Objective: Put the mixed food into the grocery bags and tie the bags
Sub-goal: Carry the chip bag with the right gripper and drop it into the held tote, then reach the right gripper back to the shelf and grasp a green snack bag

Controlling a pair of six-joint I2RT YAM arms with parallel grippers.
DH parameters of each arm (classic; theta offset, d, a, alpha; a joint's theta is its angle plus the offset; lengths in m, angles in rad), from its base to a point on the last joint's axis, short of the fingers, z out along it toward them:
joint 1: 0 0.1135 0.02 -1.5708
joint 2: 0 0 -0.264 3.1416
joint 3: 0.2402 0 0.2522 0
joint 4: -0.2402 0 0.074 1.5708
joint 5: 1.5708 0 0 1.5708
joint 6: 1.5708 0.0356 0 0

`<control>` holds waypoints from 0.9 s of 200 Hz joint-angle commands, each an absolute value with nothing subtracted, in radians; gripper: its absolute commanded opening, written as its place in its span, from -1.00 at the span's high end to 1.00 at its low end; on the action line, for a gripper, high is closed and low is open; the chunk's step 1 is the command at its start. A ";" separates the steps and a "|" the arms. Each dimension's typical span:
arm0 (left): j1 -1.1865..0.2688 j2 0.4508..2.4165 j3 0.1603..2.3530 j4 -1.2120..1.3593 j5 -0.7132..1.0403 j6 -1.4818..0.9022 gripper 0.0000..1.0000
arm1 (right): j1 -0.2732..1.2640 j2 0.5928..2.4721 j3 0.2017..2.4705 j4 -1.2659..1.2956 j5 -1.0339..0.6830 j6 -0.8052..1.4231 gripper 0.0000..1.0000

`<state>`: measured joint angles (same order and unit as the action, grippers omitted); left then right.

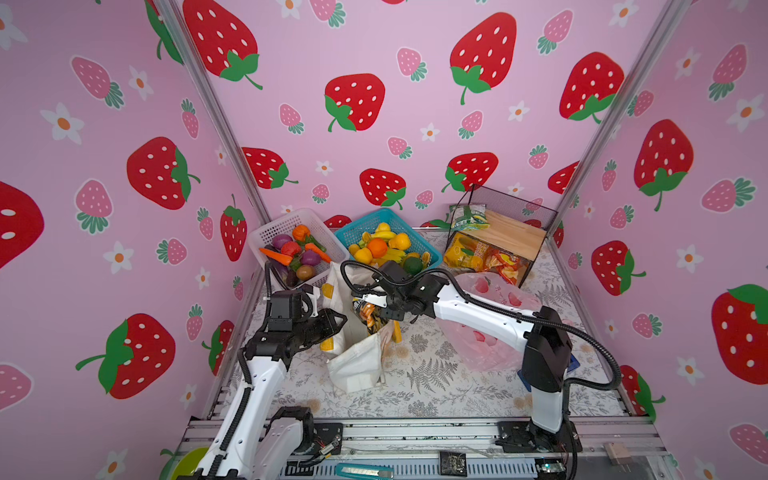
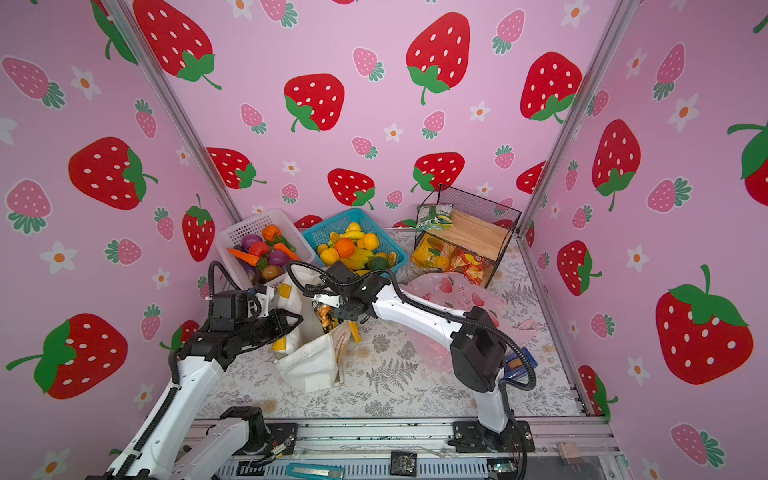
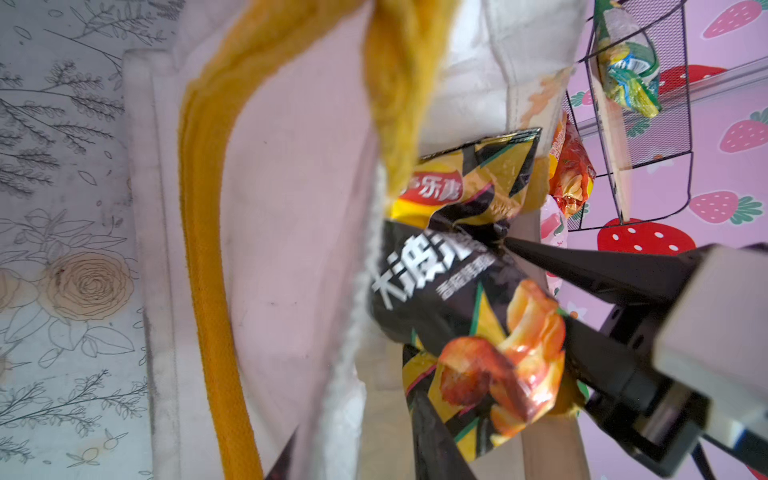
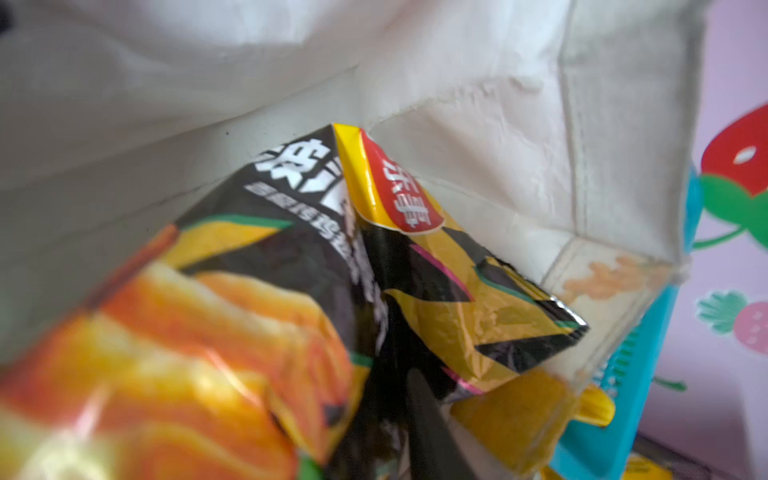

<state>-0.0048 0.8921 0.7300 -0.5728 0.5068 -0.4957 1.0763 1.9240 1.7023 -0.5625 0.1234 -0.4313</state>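
The white canvas tote with yellow handles stands mid-table with its mouth up. A black and yellow snack packet hangs in that mouth. My right gripper reaches in from the right. Its fingers are pinched on the packet, holding it. My left gripper sits at the tote's left rim with its jaws apart and the rim between them. The pink plastic bag lies under the right arm.
A blue basket at the back holds an orange, a dark green fruit and bananas. Left of it a white basket holds vegetables. A black wire rack at the back right holds green and yellow snack packets.
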 commanded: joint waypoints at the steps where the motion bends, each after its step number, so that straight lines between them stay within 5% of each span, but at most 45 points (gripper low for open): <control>1: 0.014 0.891 0.782 -0.618 0.484 -0.461 0.21 | 1.054 1.844 1.652 -0.477 -0.087 -0.414 0.01; 52: 0.033 0.890 0.808 -0.627 0.462 -0.460 0.20 | 0.934 1.616 1.454 -0.282 -0.313 -0.293 -0.29; 95: 0.033 0.886 0.783 -0.580 0.464 -0.488 0.42 | 0.535 1.454 1.292 -0.047 -0.205 0.147 -0.53; 132: 0.033 0.885 0.774 -0.556 0.485 -0.505 0.83 | 0.347 1.583 1.402 -0.059 0.034 0.342 -0.64; 180: 0.034 0.878 0.766 -0.538 0.483 -0.517 1.00 | 0.192 1.875 1.666 -0.139 -0.116 0.541 -0.72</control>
<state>0.0292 0.8917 0.7616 -0.5838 0.4660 -0.5091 0.2428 1.7721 1.5753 -0.0925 -0.0486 0.3717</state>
